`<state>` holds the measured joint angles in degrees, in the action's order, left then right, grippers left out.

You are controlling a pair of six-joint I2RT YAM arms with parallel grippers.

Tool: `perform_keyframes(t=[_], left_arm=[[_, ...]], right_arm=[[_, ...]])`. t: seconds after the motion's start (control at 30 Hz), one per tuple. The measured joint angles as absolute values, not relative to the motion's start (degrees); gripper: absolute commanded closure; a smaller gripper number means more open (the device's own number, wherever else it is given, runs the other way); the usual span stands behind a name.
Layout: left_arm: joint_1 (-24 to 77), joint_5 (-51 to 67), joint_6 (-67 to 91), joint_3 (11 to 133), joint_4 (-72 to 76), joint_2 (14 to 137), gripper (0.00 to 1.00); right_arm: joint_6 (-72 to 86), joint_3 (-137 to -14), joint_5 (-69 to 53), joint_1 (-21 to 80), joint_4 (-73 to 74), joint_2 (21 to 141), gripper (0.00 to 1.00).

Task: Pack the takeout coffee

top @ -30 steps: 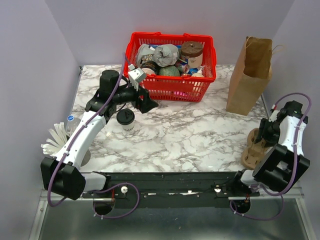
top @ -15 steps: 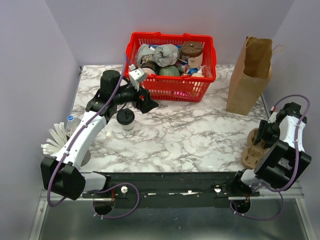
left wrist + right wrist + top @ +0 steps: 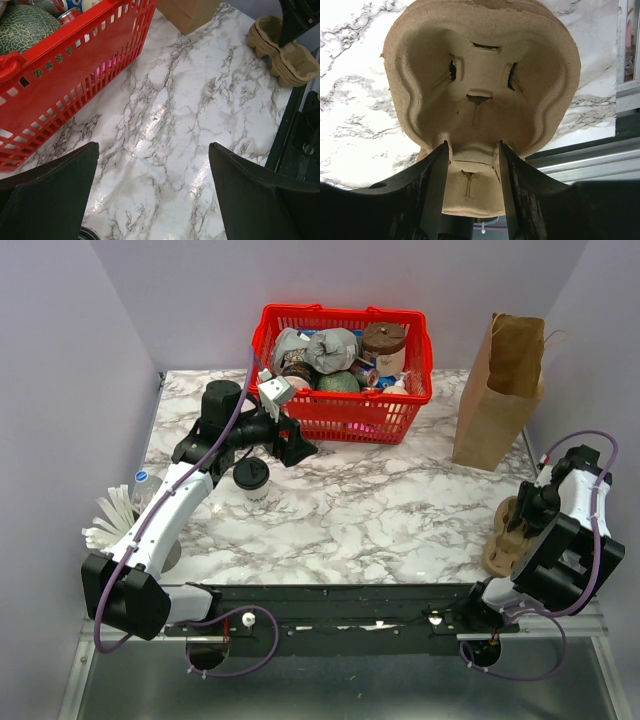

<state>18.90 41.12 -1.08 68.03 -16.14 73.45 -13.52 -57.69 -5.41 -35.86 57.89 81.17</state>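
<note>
The takeout coffee (image 3: 251,478), a small white cup with a black lid, stands on the marble table in front of the red basket. My left gripper (image 3: 297,447) is open just right of and beyond the cup, above the table and holding nothing. In the left wrist view (image 3: 152,147) only the rim of the lid (image 3: 88,234) shows at the bottom edge. My right gripper (image 3: 522,518) is at the brown pulp cup carrier (image 3: 508,538) by the table's right edge. In the right wrist view (image 3: 472,146) its fingers are still part open over the carrier's narrow middle (image 3: 480,75).
A red basket (image 3: 345,422) full of groceries stands at the back centre, and its wall shows in the left wrist view (image 3: 75,65). A brown paper bag (image 3: 500,390) stands upright at the back right. A water bottle (image 3: 140,485) and white cutlery (image 3: 110,520) lie at the left edge.
The right arm has shifted slightly over the cup carrier. The left arm and the coffee cup have barely moved.
</note>
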Motion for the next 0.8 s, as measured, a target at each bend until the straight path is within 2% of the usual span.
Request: perform_keyframes(t=[0.3,0.4,0.47,0.57,0.8], left_arm=[[18.9,41.1,-1.1,68.0,-15.9,73.5,0.02],[18.9,41.0,-1.0,67.7,-15.6,73.5,0.02],[18.9,41.0,-1.0,67.5,-15.4,73.5,0.02],[18.9,41.0,-1.0,67.1,-15.3,73.5,0.02],[18.9,41.0,-1.0,67.0,-14.9,73.5,0.02]], right_arm=[[-13.6,-55.4,-5.4,-35.9,57.5,80.2,0.47],[-13.6,-54.8,-5.4,-35.9,57.5,79.6,0.54],[-13.6,-54.8,-5.3,-35.9,57.5,79.4,0.63],[-13.5,-54.8,-5.2,-36.0,57.6,79.1,0.71],[-13.8,-56.8,-5.5,-36.0,59.9,78.8,0.78]])
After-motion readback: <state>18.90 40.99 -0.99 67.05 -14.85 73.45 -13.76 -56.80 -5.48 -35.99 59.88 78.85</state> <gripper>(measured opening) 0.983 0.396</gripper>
